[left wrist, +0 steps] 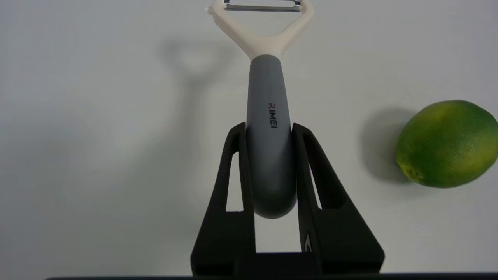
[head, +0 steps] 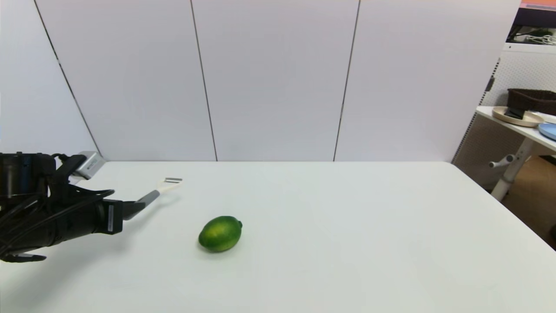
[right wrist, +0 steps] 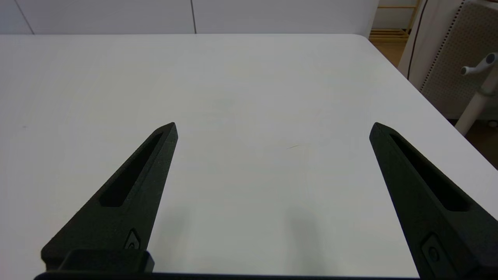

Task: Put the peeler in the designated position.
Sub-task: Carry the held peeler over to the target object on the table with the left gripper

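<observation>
Stretching wide and white under everything, the tabletop runs back to a pale panelled wall. Off its far right corner stands a side table carrying a dark basket and a couple of plates.

Coming in over the tabletop's left side is the robot's left arm, black and bundled with cables, reaching toward the back of the surface. Its left hand is clamped on the peeler: the two black fingers press against either side of the grey handle near its rounded butt end, and the rest of the handle sticks out beyond the fingertips. From the head view the tool appears lifted above the surface, its shadow falling just beside it on the white top.

Near the middle of the tabletop lies a green lime, to the right of the held tool and clear of it.

The right hand sits low over the tabletop's right part, its fingers spread wide with nothing between them.

Smallest of all is the peeler's cream forked head with the little metal blade across its tip, pointing away from the left hand.
</observation>
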Controlling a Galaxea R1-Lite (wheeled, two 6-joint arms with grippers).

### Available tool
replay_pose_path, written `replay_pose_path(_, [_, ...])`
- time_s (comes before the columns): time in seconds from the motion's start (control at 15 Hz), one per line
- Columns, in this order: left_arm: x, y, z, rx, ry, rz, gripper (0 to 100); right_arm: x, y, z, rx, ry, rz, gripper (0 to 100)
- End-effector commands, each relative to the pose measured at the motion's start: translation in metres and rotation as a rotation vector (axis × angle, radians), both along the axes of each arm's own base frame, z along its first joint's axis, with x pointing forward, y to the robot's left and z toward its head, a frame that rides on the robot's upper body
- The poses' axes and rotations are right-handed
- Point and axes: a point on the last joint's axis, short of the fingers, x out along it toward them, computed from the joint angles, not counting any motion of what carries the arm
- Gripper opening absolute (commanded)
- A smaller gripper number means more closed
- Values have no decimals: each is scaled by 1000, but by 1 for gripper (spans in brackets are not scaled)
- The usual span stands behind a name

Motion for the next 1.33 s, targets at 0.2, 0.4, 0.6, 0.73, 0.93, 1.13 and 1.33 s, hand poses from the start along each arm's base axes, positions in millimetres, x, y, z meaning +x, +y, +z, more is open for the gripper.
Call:
replay_pose_path(0.2, [-10, 1, -24, -21, -27, 88, 0, 0, 0, 0, 0, -1, 0, 100])
replay_pose_path(0.4, [-31, -1, -36, -20, 4, 89, 0, 0, 0, 0, 0, -1, 0, 100])
replay_pose_path(0.6, [-43, -2, -40, -14, 19, 85, 0, 0, 0, 0, -1, -1, 0, 100])
replay_pose_path(0.73, [-45, -2, -40, -15, 19, 84, 0, 0, 0, 0, 0, -1, 0, 100])
replay_pose_path(0.93, [-46, -2, -40, -13, 20, 86, 0, 0, 0, 0, 0, -1, 0, 100])
replay_pose_path(1.13, [-57, -2, -48, -11, 51, 90, 0, 0, 0, 0, 0, -1, 0, 100])
replay_pose_path(1.33, [-58, -2, -49, -7, 54, 95, 0, 0, 0, 0, 0, -1, 0, 100])
